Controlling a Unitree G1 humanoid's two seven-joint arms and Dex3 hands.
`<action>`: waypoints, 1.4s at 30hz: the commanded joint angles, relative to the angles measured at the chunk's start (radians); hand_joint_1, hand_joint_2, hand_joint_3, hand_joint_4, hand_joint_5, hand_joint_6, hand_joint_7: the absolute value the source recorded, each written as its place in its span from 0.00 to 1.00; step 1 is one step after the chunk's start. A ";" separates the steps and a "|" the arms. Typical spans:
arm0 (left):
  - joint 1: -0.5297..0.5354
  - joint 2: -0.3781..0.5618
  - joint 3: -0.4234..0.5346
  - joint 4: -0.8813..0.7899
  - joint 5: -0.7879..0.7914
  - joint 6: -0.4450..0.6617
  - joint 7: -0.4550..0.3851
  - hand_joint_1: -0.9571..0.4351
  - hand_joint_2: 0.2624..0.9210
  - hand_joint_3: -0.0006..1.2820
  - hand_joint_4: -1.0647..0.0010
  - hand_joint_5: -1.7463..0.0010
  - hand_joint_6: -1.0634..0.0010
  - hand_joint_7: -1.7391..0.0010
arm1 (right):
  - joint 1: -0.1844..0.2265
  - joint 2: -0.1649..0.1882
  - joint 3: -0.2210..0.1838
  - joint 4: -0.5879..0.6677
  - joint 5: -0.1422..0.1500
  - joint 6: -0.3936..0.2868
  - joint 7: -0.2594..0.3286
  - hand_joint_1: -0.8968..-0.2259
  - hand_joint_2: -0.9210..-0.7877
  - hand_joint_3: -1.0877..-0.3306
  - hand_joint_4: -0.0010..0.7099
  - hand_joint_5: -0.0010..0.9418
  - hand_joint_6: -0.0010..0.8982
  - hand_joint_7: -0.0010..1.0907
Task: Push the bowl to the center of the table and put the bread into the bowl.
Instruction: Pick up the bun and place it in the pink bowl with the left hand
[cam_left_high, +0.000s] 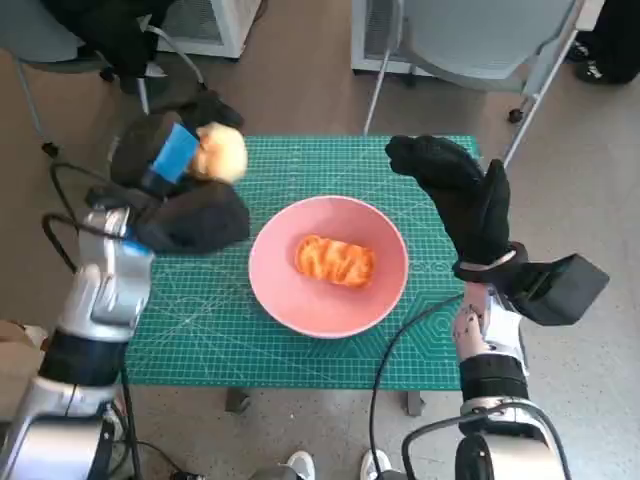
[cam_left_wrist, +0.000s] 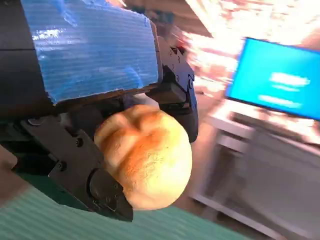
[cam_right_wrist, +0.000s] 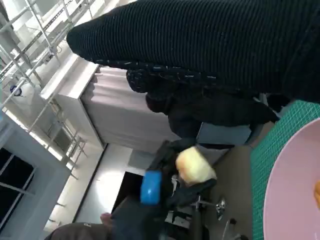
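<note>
At about 10 o'clock from the bowl I have the left hand (cam_left_high: 178, 158) raised over the tabletop's (cam_left_high: 200, 340) far left corner, its fingers (cam_left_wrist: 95, 185) closed round a pale roll (cam_left_high: 221, 152). The left wrist view shows the roll clamped from both sides, clear of the mat. I judge it is held high so it can travel over the rim. The pink bowl (cam_left_high: 290, 300) sits near the middle of the tabletop, so the push looks done to me. 1 glazed pastry (cam_left_high: 335, 260) already lies inside it. At 2 o'clock from the bowl the right hand (cam_left_high: 462, 195) stands upright off the rim, holding nothing, fingers loosely extended as far as I can tell. I read that as keeping out of the left arm's path.
</note>
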 joint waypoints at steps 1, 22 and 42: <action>0.030 -0.053 -0.006 -0.058 -0.045 -0.032 -0.035 0.69 0.97 0.02 0.25 0.44 0.35 0.33 | 0.007 0.006 0.003 -0.004 0.009 0.009 0.007 0.34 0.00 0.28 0.07 0.00 0.00 0.23; 0.032 -0.156 -0.080 0.064 -0.055 -0.124 -0.108 0.69 0.97 0.02 0.24 0.42 0.37 0.34 | 0.016 -0.002 -0.004 -0.023 0.014 0.009 0.016 0.33 0.00 0.27 0.07 0.00 0.00 0.22; 0.020 -0.173 -0.033 0.195 -0.211 -0.215 -0.250 0.51 0.85 0.06 0.87 0.90 0.81 0.76 | 0.015 -0.006 -0.001 -0.022 -0.001 -0.002 -0.004 0.34 0.00 0.27 0.07 0.00 0.00 0.22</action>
